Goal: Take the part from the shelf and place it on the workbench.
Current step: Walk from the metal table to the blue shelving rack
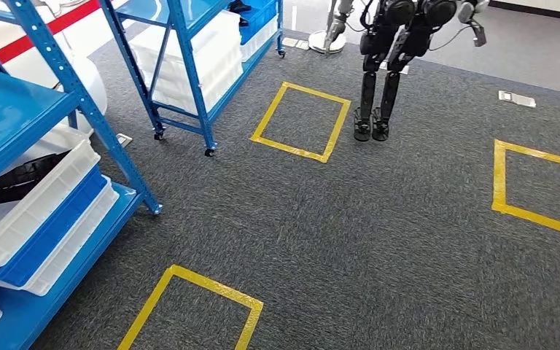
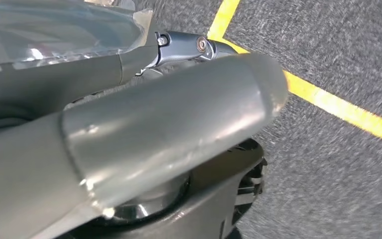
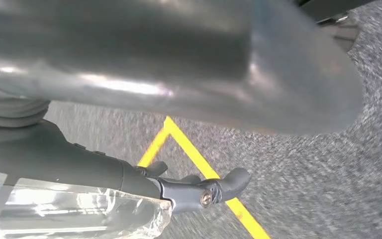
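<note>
Overhead, the head view takes in dark grey carpet (image 1: 379,240) with yellow tape squares (image 1: 300,121), blue steel shelving (image 1: 58,131) stacked with white and blue plastic bins (image 1: 40,211), and another dark humanoid robot (image 1: 386,65) standing beyond. Left wrist view: the left hand (image 2: 129,134), thick grey thumb foremost, is open and empty, clear crinkled plastic wrapped on the hand itself. Right wrist view: the right hand (image 3: 179,149) shows dark fingers (image 3: 224,185) open and empty, the same glossy transparent plastic wrapped on the hand itself.

Open carpet (image 1: 350,240) ahead; blue shelving (image 1: 80,109) crowds the left, another robot (image 1: 386,65) stands beyond.
</note>
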`<action>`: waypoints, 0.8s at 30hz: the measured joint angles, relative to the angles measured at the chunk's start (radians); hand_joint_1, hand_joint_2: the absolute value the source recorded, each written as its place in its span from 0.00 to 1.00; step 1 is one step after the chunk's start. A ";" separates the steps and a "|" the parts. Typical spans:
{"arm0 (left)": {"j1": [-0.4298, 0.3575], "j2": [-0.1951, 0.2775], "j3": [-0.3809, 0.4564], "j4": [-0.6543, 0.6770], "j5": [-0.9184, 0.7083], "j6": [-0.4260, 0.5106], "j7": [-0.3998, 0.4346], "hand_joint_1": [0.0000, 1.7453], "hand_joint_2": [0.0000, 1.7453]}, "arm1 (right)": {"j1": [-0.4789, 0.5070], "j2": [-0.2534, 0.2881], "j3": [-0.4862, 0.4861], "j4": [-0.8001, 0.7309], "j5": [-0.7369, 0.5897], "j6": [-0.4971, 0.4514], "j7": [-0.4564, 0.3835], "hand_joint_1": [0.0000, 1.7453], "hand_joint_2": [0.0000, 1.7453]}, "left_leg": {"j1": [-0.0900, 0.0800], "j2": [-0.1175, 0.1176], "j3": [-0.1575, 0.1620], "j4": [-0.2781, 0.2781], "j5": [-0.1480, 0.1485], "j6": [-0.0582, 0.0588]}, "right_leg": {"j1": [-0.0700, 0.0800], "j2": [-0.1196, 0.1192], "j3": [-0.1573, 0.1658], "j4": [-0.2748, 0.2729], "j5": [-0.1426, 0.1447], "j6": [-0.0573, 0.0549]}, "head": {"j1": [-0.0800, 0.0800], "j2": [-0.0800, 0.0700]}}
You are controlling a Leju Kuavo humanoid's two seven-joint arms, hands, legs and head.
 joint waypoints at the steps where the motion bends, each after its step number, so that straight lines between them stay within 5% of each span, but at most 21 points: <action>1: 0.001 0.000 0.000 0.000 0.000 0.000 -0.001 0.00 0.00 | 0.001 0.000 0.000 0.000 0.000 0.000 0.000 0.00 0.00 | 0.000 -0.017 0.000 0.000 0.000 0.000 | -0.002 0.003 -0.017 0.030 -0.004 0.006 | 0.000 0.000; 3: 0.003 0.000 0.000 0.000 0.000 -0.001 -0.002 0.00 0.00 | 0.002 -0.002 0.000 0.000 -0.001 0.000 0.000 0.00 0.00 | 0.003 -0.050 0.002 0.003 0.000 -0.003 | -0.010 0.008 0.003 -0.028 0.036 0.028 | 0.000 0.000; 6: 0.003 0.001 0.000 0.000 0.000 -0.002 -0.004 0.00 0.00 | 0.002 -0.003 0.000 0.001 -0.002 0.000 -0.001 0.00 0.00 | 0.003 -0.090 -0.003 0.016 -0.004 -0.019 | -0.026 0.075 0.075 -0.208 0.115 0.051 | 0.004 0.000; 8: 0.003 0.002 0.000 0.000 0.000 -0.004 -0.006 0.00 0.00 | 0.001 -0.001 0.000 0.002 -0.002 0.000 -0.002 0.00 0.00 | -0.001 -0.108 -0.012 0.021 -0.005 -0.030 | -0.025 0.100 0.083 -0.233 0.124 0.037 | 0.003 0.000; 10: 0.005 0.004 0.000 0.000 0.001 -0.007 -0.010 0.00 0.00 | 0.000 0.000 0.000 0.002 -0.003 0.000 -0.003 0.00 0.00 | 0.002 -0.127 -0.019 0.021 -0.001 -0.036 | -0.025 0.078 0.086 -0.233 0.128 0.022 | -0.004 0.000; 11: 0.007 0.005 0.000 0.000 0.001 -0.009 -0.011 0.00 0.00 | 0.000 0.000 0.000 0.002 -0.003 0.000 -0.003 0.00 0.00 | 0.004 -0.119 -0.024 0.028 -0.005 -0.039 | -0.026 0.065 0.088 -0.233 0.130 0.016 | -0.006 0.000; 13: 0.008 0.007 0.000 0.000 0.002 -0.011 -0.013 0.00 0.00 | 0.001 0.000 0.000 0.002 -0.003 0.000 -0.003 0.00 0.00 | 0.005 -0.062 -0.053 0.088 -0.042 -0.044 | -0.024 0.039 0.088 -0.234 0.131 0.002 | -0.011 0.000; 15: 0.005 0.007 0.000 0.000 0.004 -0.015 -0.017 0.00 0.00 | 0.004 0.000 0.000 0.002 -0.004 0.000 -0.004 0.00 0.00 | 0.003 -0.001 -0.116 0.219 -0.109 -0.047 | -0.016 0.007 0.087 -0.234 0.129 -0.010 | -0.016 0.000; 17: 0.005 0.007 0.000 0.000 0.009 -0.021 -0.024 0.00 0.00 | 0.007 -0.001 0.000 0.002 -0.007 0.000 -0.004 0.00 0.00 | 0.004 0.017 -0.159 0.309 -0.137 -0.047 | -0.011 -0.027 0.086 -0.234 0.126 -0.015 | -0.016 0.000; 19: 0.008 0.007 0.000 0.000 0.013 -0.023 -0.031 0.00 0.00 | 0.007 -0.001 0.000 0.002 -0.010 0.000 -0.004 0.00 0.00 | 0.005 0.027 -0.128 0.253 -0.095 -0.043 | -0.009 -0.056 0.089 -0.234 0.123 -0.017 | -0.017 0.000; 21: 0.006 0.007 0.000 0.000 0.013 -0.025 -0.035 0.00 0.00 | 0.005 0.001 0.000 0.002 -0.011 -0.001 -0.004 0.00 0.00 | -0.001 0.073 -0.051 0.118 -0.044 -0.036 | -0.005 -0.078 0.093 -0.234 0.119 -0.015 | -0.017 0.000; 23: 0.003 0.008 0.000 0.000 0.013 -0.029 -0.039 0.00 0.00 | 0.005 0.002 0.000 0.002 -0.012 -0.001 -0.004 0.00 0.00 | -0.008 0.105 -0.011 0.045 -0.030 -0.031 | 0.002 -0.097 0.096 -0.234 0.113 -0.008 | -0.016 0.000; 24: 0.002 0.008 0.000 0.000 0.013 -0.031 -0.039 0.00 0.00 | 0.004 0.002 0.000 0.002 -0.012 -0.002 -0.003 0.00 0.00 | -0.012 0.099 -0.011 0.040 -0.033 -0.029 | 0.005 -0.107 0.099 -0.236 0.111 -0.004 | -0.015 0.000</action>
